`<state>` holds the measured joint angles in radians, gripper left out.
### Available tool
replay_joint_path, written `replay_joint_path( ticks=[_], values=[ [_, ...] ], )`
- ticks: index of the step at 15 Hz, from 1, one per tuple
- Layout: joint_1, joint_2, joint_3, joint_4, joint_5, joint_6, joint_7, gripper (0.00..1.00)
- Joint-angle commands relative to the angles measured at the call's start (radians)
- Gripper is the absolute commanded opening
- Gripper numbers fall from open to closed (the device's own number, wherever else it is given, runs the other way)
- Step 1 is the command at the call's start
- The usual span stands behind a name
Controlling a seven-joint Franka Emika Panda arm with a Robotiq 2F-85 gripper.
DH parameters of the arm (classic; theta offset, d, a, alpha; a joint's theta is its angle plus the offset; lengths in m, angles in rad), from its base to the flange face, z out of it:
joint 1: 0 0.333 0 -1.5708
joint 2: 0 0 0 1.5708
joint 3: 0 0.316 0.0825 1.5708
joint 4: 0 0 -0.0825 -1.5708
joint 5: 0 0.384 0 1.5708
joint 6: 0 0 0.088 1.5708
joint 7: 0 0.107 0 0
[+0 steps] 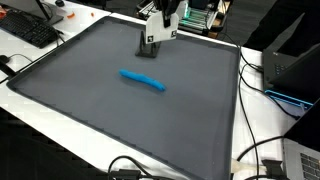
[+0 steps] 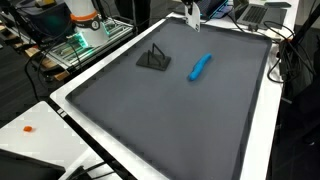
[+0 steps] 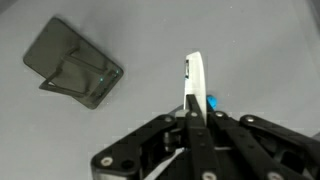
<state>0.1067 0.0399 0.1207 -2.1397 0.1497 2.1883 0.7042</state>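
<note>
Gripper [image 3: 191, 124] is closed on one thin, flat white plate [image 3: 195, 80], possibly a scraper; the view is too coarse to confirm. It projects straight out past the fingertips. Judged light, rigid and smooth, so liable to pivot; best gripped at mid-length across its flat faces.

Count:
- One blue elongated object [image 3: 213, 101] lies beneath the hand, beside the plate.
- One dark grey stand [image 3: 72, 75] sits well apart.
- One grey mat [image 1: 80, 100] lies below.

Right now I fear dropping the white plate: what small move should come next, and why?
Probably lower slowly with the jaws shut: the gripper grips the white plate raised above the mat, with the dark stand off to one side.
</note>
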Motion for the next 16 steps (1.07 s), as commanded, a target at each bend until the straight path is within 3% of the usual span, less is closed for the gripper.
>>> replay_joint_path(
  ticks=[1, 5, 6, 13, 16],
  values=[
    [0.014, 0.110, 0.000, 0.122, -0.042, -0.076, -0.147, 0.01],
    [0.035, 0.211, -0.004, 0.230, -0.098, -0.132, -0.294, 0.01],
    [0.034, 0.152, -0.011, 0.161, -0.058, -0.080, -0.245, 0.01],
    [0.036, 0.167, -0.014, 0.178, -0.059, -0.082, -0.252, 0.01],
    [0.037, 0.201, 0.002, 0.202, -0.046, -0.082, -0.347, 0.01]
  ],
)
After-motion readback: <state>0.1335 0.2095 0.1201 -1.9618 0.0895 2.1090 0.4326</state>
